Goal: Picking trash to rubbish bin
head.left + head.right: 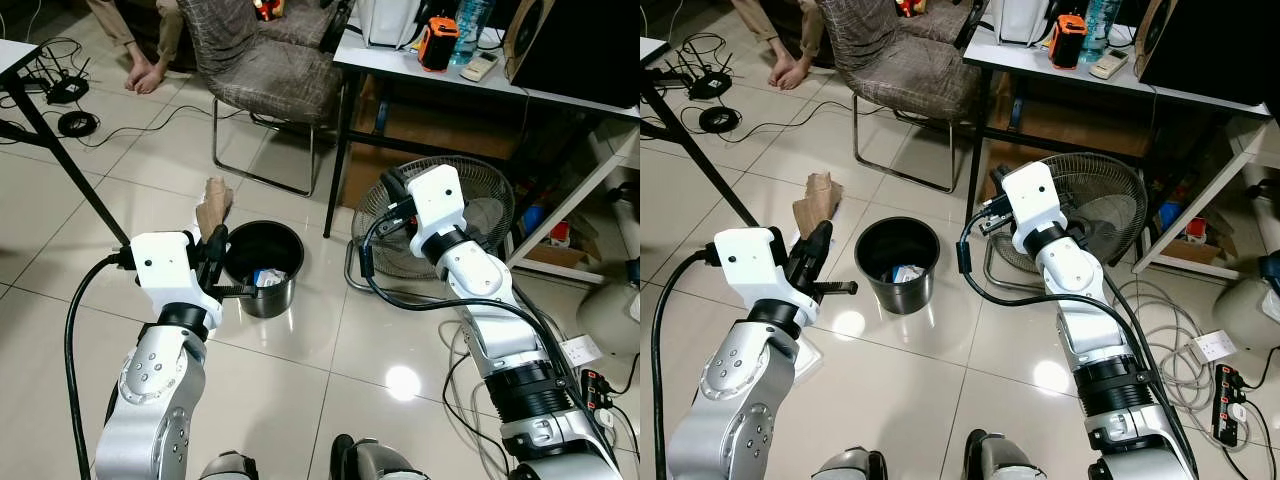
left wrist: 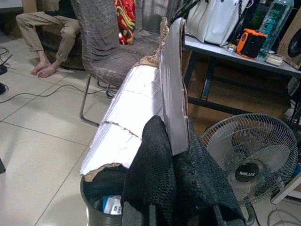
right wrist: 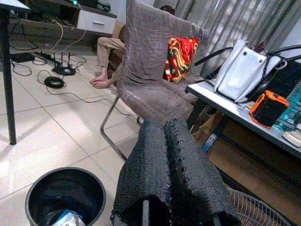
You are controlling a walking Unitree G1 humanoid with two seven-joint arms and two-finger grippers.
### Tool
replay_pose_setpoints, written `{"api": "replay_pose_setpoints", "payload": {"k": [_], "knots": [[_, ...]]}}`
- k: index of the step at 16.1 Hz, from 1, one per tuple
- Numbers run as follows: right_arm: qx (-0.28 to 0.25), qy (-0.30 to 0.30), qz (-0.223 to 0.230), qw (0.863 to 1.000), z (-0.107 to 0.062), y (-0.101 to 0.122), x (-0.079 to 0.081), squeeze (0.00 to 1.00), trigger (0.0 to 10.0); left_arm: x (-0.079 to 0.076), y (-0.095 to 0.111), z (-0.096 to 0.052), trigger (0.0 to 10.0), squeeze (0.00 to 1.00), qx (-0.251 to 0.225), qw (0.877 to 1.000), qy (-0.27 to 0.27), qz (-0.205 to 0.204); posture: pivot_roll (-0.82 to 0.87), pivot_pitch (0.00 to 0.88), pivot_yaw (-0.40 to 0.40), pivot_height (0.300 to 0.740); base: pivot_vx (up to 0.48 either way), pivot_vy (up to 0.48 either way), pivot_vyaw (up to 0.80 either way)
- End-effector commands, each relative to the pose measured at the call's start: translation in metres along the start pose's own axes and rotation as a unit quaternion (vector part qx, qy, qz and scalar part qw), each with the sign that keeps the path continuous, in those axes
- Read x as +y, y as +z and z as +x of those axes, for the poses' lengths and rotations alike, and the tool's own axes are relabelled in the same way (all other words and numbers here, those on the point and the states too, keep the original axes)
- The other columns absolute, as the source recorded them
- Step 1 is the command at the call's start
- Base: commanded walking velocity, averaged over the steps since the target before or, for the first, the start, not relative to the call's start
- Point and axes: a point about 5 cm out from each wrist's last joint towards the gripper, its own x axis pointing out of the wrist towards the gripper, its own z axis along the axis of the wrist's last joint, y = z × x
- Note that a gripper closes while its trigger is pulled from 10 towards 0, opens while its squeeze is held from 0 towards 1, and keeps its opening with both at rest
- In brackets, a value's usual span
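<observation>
While the left gripper point(image 1: 818, 243) hangs just to the left of the rubbish bin point(image 1: 898, 263), its jaws are pressed together on a torn piece of cardboard point(image 1: 817, 203), brown on one face and silvery on the other, which stands up out of the fingers and leans a little away from the bin, not yet over its mouth. Seen along the left wrist, the cardboard's point(image 2: 136, 113) edge rises past the black fingers point(image 2: 157, 165) with the bin's rim below it. Inside the bin lies a small blue and white wrapper point(image 1: 905, 273), resting on the bottom. To the right of the bin, raised above its rim, is the right gripper point(image 3: 167, 165); its jaws are closed flat against each other with nothing between them. Just right of the bin, behind that arm, a floor fan point(image 1: 1110, 215) stands on the tiles. Beyond the bin is a fabric-covered chair point(image 1: 902, 70), and right of it a white worktop point(image 1: 1160, 90) carrying an orange device point(image 1: 1068, 40). Far left of the bin, a person's bare feet point(image 1: 790, 70) rest on the floor
</observation>
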Motion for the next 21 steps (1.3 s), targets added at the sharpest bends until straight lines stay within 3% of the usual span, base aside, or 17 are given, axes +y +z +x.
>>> {"api": "replay_pose_setpoints", "payload": {"k": [1, 14, 21], "knots": [[-0.001, 0.002, -0.001, 1.0, -0.0008, 0.0002, -0.0008, 0.0, 10.0, 0.001, -0.0026, -0.0002, 10.0, 0.0, 0.01, 1.0, 0.003, -0.001, -0.04, 0.183, -0.038, 0.74, 0.0, 0.0, 0.0], [0.007, 0.002, 0.004, 1.0, -0.0005, -0.0027, 0.002, 0.0, 10.0, 0.0066, -0.0068, 0.0012, 10.0, 0.0, 0.024, 1.0, 0.014, 0.009, -0.03, 0.181, -0.032, 0.74, 0.0, 0.046, 0.0], [0.017, -0.001, 0.009, 1.0, -0.0016, -0.0058, 0.0023, 0.0, 10.0, 0.0076, -0.0066, 0.0045, 10.0, 0.0, 0.023, 1.0, 0.012, 0.007, -0.03, 0.184, -0.025, 0.74, 0.0, 0.0, -0.75]]}}
